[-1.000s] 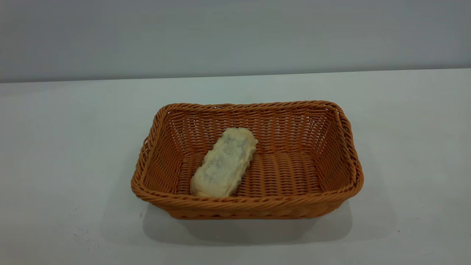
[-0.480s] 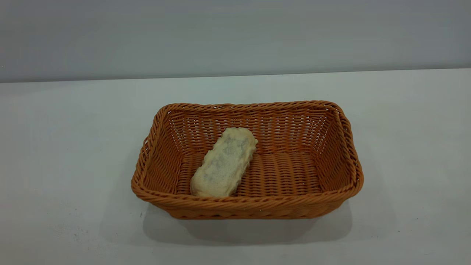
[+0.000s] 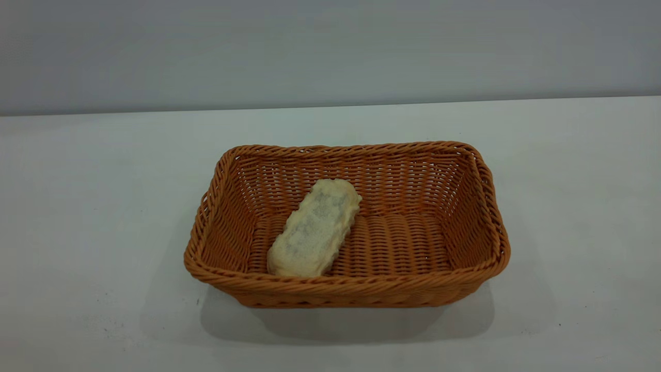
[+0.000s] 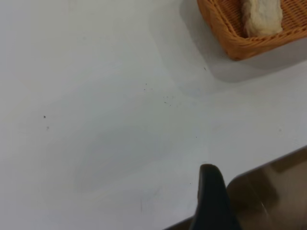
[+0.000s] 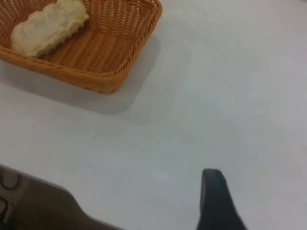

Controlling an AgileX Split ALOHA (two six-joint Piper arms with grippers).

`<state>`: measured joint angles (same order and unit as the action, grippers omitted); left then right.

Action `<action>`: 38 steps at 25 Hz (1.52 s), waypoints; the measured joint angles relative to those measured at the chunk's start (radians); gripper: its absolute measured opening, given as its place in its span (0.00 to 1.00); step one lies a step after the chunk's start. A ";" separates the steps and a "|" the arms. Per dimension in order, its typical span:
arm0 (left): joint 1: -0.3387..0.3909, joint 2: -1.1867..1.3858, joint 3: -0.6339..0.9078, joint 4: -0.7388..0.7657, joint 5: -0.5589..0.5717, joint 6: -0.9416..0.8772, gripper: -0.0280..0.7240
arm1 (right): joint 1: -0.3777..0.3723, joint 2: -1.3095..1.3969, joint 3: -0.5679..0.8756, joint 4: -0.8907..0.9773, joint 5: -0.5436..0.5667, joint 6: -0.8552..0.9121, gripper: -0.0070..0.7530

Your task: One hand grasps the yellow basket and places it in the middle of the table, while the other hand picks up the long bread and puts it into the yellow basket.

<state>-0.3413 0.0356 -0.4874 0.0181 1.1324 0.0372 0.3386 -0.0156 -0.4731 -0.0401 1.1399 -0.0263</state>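
The yellow basket (image 3: 480, 206) stands in the middle of the white table (image 3: 93, 206), its long side facing the exterior camera. The long bread (image 3: 314, 227) lies inside it on the left half of the floor, pale porous underside up, slanting from the front wall toward the back. Neither arm appears in the exterior view. A black part of my left gripper (image 4: 211, 191) shows over the table's near edge, well away from the basket (image 4: 225, 28) and the bread (image 4: 261, 17). My right gripper (image 5: 216, 196) hangs over bare table, apart from the basket (image 5: 120, 62) and the bread (image 5: 48, 26).
The table's near edge (image 4: 268, 167) runs close under the left gripper, with a dark floor beyond it. The same edge shows in the right wrist view (image 5: 43, 189). A grey wall (image 3: 330, 51) rises behind the table. Tiny dark specks (image 4: 168, 99) dot the tabletop.
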 joint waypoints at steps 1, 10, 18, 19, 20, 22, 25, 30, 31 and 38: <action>0.000 0.000 0.000 0.000 0.000 -0.001 0.76 | 0.000 0.000 0.000 0.000 0.000 0.000 0.65; 0.000 0.000 0.000 0.000 0.000 -0.001 0.76 | -0.014 0.000 0.000 0.000 0.000 0.001 0.65; 0.150 -0.006 0.000 0.000 0.000 -0.001 0.76 | -0.197 0.000 0.000 0.000 0.000 0.001 0.65; 0.190 -0.013 0.000 0.000 0.000 -0.001 0.76 | -0.212 0.000 0.000 0.000 0.000 0.001 0.65; 0.227 -0.023 0.000 0.000 0.000 -0.001 0.76 | -0.222 0.000 0.000 0.000 0.000 0.001 0.65; 0.277 -0.049 0.000 0.000 0.000 -0.001 0.76 | -0.238 0.000 0.000 0.000 0.000 0.001 0.65; 0.298 -0.056 0.000 -0.001 0.000 -0.001 0.76 | -0.242 0.000 0.000 0.000 0.000 0.001 0.65; 0.278 -0.058 0.000 -0.001 0.000 -0.001 0.76 | -0.267 -0.001 0.001 -0.001 0.000 0.002 0.65; 0.275 -0.058 0.000 -0.001 0.000 -0.001 0.76 | -0.279 -0.001 0.001 -0.001 0.000 0.002 0.65; 0.274 -0.058 0.000 -0.001 0.000 -0.001 0.76 | -0.312 -0.001 0.001 -0.001 0.000 0.002 0.65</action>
<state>-0.0670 -0.0222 -0.4874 0.0171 1.1324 0.0362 0.0267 -0.0167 -0.4721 -0.0411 1.1399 -0.0243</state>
